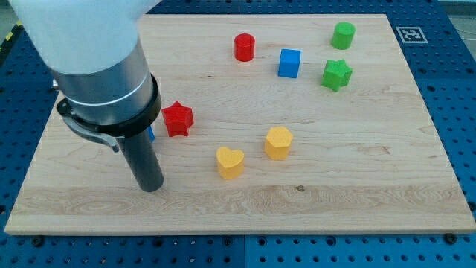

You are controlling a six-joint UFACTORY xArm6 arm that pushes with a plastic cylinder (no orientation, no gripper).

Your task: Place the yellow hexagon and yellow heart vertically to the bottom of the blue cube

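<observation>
Just left of the red star (178, 119), a blue block (152, 134) peeks out from behind the arm's grey collar (111, 97); only a sliver shows, so its shape cannot be told. Above the star, the arm's white body (78, 33) runs off the view's top edge. The worktop (357, 193) loses its upper-left corner behind that body.
</observation>
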